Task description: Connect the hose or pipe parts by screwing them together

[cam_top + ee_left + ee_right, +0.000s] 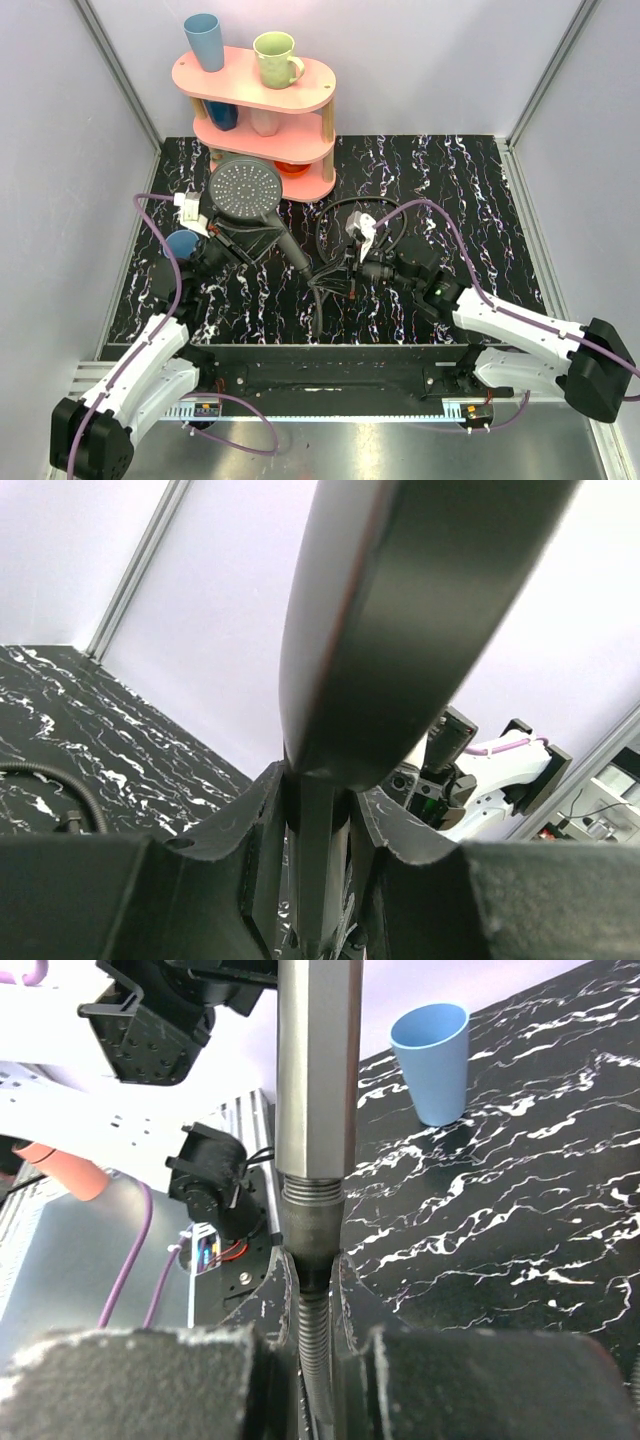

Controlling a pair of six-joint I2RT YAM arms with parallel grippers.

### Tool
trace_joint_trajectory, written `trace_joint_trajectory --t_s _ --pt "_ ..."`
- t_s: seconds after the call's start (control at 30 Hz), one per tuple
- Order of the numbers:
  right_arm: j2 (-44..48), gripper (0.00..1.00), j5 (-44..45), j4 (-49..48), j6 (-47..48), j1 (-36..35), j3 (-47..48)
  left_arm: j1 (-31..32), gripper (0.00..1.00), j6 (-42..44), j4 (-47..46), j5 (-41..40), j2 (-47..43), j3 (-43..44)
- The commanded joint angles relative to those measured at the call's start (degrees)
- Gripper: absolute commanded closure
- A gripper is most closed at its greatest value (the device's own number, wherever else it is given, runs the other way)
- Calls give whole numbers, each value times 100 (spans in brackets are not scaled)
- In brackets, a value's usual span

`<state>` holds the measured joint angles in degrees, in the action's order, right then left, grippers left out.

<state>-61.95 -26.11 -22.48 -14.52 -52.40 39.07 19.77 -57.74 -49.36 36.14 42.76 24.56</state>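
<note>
Centre left of the top view, the shower head (247, 186) faces up. Its handle is partly covered by the left gripper (318, 840), which is clamped on it. At mid-frame the right gripper (312, 1290) pinches the hose (314, 1360) end against the handle's thread; how far it is engaged is unclear. At left, a blue cup (182, 243) is half hidden.

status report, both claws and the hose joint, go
Left claw shut on shower head. Right claw shut on hose end, butted to handle, threads showing. Blue cup clear of joint.
</note>
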Motion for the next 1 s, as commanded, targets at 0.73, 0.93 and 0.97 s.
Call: trace_joint_trajectory --t_s 0.73,0.93,0.97 --pt "-765 85 -307 -1997 -1553 696 435 141 100 -55 409 341 -127 14" --pt "-1003 82 -466 -2560 -1914 696 347 141 100 -167 313 403 12 -65" --pt "-1012 79 -422 -2551 -1923 705 356 141 100 -177 339 359 13 -65"
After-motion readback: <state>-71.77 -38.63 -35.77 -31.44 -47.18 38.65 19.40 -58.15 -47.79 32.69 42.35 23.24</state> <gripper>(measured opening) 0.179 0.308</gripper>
